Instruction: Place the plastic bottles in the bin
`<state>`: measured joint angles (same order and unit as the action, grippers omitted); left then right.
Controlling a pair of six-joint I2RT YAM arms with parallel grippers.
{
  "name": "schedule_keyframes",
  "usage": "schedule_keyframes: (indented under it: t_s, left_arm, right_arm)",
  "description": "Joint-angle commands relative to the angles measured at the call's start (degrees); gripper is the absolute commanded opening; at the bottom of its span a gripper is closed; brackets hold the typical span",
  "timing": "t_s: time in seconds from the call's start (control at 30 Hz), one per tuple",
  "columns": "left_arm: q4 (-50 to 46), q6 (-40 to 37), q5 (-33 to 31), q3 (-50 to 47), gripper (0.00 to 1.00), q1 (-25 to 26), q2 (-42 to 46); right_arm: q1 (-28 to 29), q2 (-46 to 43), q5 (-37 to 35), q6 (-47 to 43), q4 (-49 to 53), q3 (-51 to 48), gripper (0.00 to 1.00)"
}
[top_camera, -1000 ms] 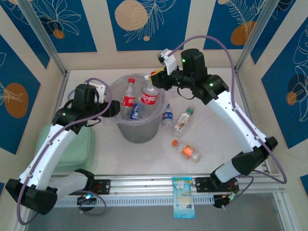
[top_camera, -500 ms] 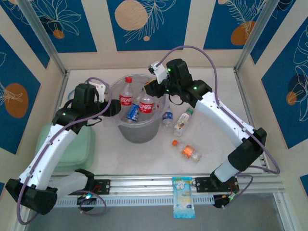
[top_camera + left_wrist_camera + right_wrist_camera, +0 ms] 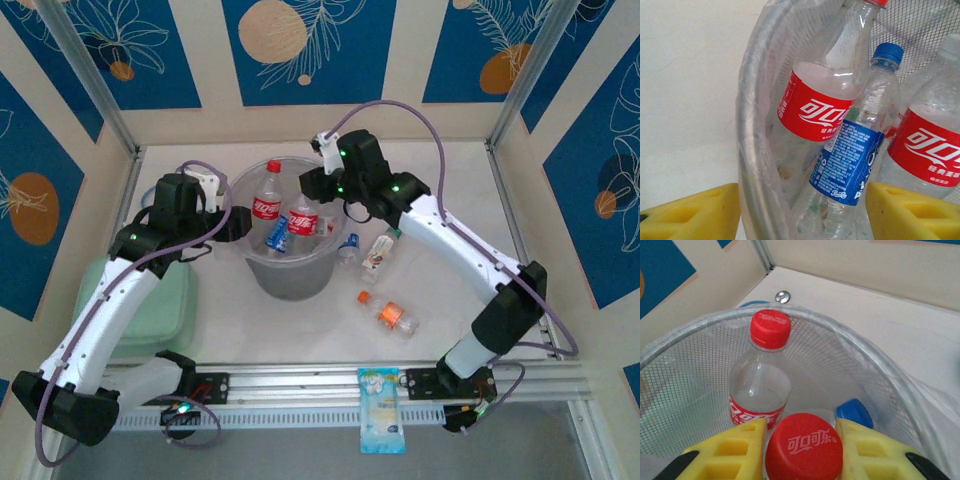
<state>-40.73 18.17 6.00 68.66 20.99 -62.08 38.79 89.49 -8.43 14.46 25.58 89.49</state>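
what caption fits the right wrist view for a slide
Right gripper holds a red-capped bottle over the bin, where a red-labelled bottle stands.

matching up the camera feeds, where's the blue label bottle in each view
top external: blue-label bottle in the bin, centre-left, between two red-label bottles
left wrist: blue-label bottle at centre, leaning, cap upward
right wrist: its blue cap at lower right
shared landmark: the bin's rim

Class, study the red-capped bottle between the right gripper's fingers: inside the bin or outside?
Inside. The held bottle, clamped by the right gripper, sits within the bin's mesh wall beside another red-capped bottle.
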Motion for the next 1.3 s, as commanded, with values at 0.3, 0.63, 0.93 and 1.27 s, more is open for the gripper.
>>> schedule_keyframes:
  t_s: [0.3, 0.63, 0.93, 1.27]
  left_arm:
    - [1.7, -0.1, 1.6, 0.5, 0.65, -0.2, -1.6]
    - [1.3, -0.2, 1.3, 0.3, 0.65, -0.2, -0.8]
    - [3.4, 1.3, 1.9, -1.5, 0.65, -0.3, -0.2]
    - [2.9, 0.9, 2.0, -0.2, 0.64, -0.2, -1.3]
  right_arm:
    - [-1.2, -13.2, -9.1, 3.5, 7.4, -7.0, 0.67]
    - [-3.6, -10.1, -8.9, 1.0, 6.2, 0.9, 0.6]
    - [-4.0, -5.9, -6.9, 2.3, 6.4, 2.0, 0.36]
    - [-3.1, -7.9, -7.6, 4.4, 3.8, -3.9, 0.29]
